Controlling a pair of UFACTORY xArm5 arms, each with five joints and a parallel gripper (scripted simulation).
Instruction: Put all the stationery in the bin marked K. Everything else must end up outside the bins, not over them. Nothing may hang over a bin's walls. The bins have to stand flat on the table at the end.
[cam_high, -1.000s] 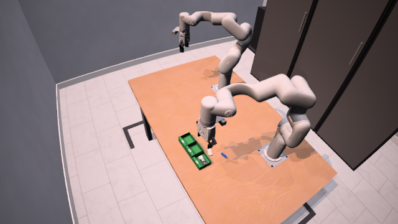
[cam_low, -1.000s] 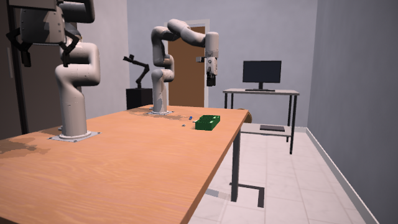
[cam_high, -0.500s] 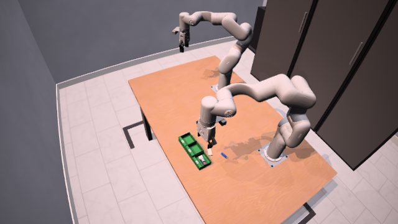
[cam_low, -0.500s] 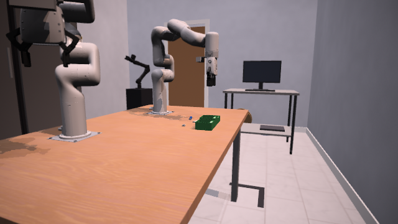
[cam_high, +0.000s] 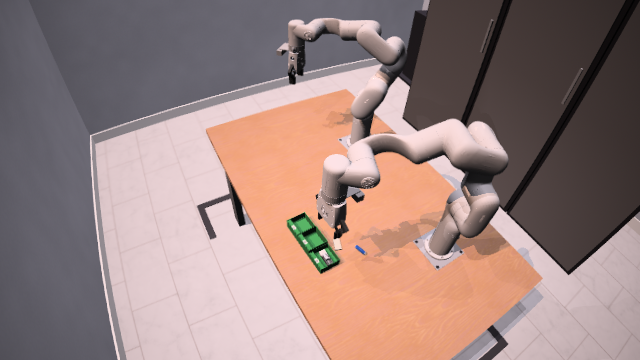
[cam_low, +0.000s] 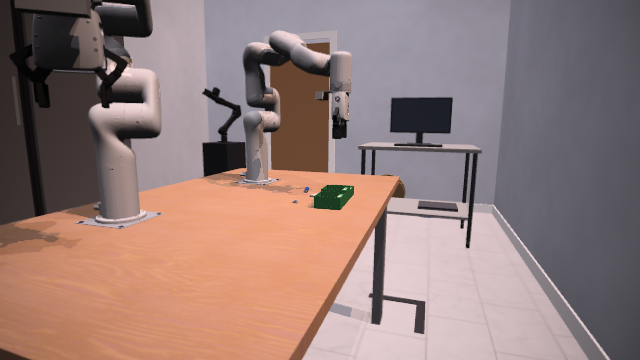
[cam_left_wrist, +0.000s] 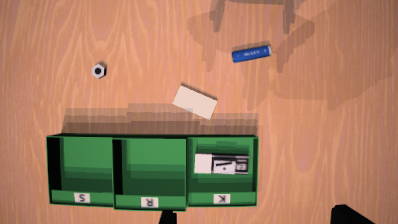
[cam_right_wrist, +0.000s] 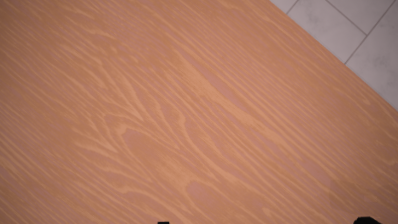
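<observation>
My left end effector (cam_high: 329, 226) (cam_low: 340, 136) (cam_left_wrist: 259, 216) is wide open, empty, above the bench (cam_high: 400, 300) (cam_low: 200, 260) (cam_left_wrist: 325, 150) (cam_right_wrist: 150, 100). In my wrist view, bin K (cam_high: 329, 268) (cam_low: 347, 190) (cam_left_wrist: 257, 175) holds a white-and-black item (cam_high: 325, 257) (cam_left_wrist: 222, 164); from there, a pale block (cam_high: 337, 244) (cam_low: 313, 195) (cam_left_wrist: 195, 101) lies at 11 o'clock, a blue cylinder (cam_high: 361, 250) (cam_low: 306, 189) (cam_left_wrist: 251, 53) at 12, a hex nut (cam_low: 295, 201) (cam_left_wrist: 104, 69) at 10.

A pale block (cam_high: 337, 244) (cam_low: 313, 195) (cam_left_wrist: 195, 101), perhaps an eraser, lies flat outside bin K (cam_high: 330, 267) (cam_low: 348, 194) (cam_left_wrist: 241, 199).

White block (cam_left_wrist: 195, 101), blue battery (cam_left_wrist: 251, 53), nut (cam_left_wrist: 99, 71) outside bins (cam_left_wrist: 150, 172)
</observation>
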